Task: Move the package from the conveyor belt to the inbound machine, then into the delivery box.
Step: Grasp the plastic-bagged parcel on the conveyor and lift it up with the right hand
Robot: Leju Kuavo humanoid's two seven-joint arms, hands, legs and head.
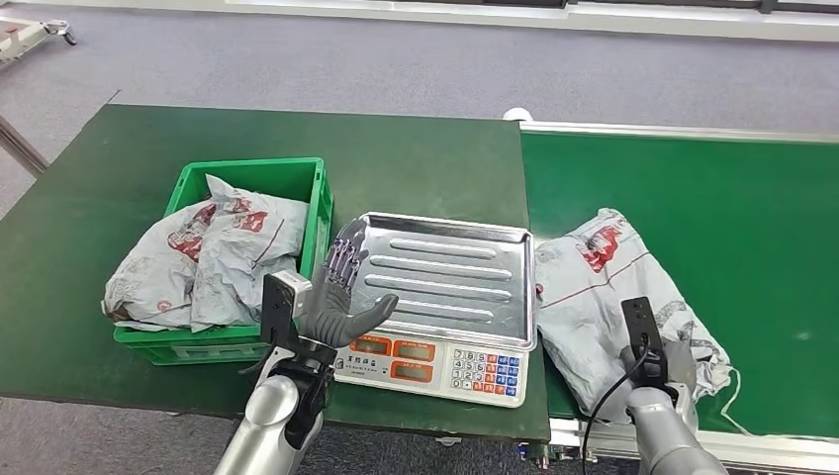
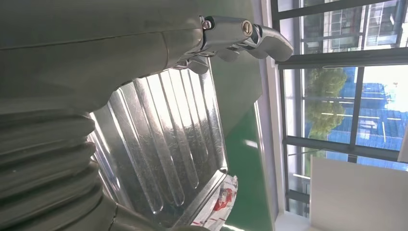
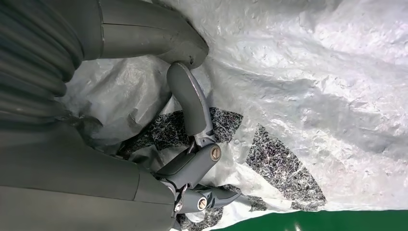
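Down at the near edge of the conveyor belt (image 1: 752, 228), our right hand (image 1: 661, 364) rests on the package (image 1: 604, 287), at its near right corner. In the right wrist view the fingers (image 3: 192, 103) curl against the crinkled grey film of the package (image 3: 312, 86), the thumb above them, but we cannot tell whether any fold is really pinched between them. A strip of green belt (image 3: 312, 221) shows just past the bag's edge.

Our left hand (image 1: 341, 297) hovers with its fingers spread and nothing in it, over the left edge of the scale (image 1: 435, 366), between the steel tray (image 1: 445, 277) and the green crate (image 1: 247, 178). The left wrist view shows the fingers (image 2: 240, 36) reaching over the ribbed tray (image 2: 163, 144), whose raised rim has rounded corners.

The package lies flat on the belt, its left side just beside the tray's right rim. It is a soft, rumpled grey mailing bag with red and black print. The tray's ribbed surface is bare metal, and below it the scale's front panel carries orange displays and a keypad.

Left of the scale, the crate holds several similar grey bags (image 1: 213, 257), heaped above its rim. Scale and crate stand on a dark green table (image 1: 129, 168) that butts against the belt. Beyond the table lies grey floor (image 1: 396, 59). The belt runs on to the right, past the package.
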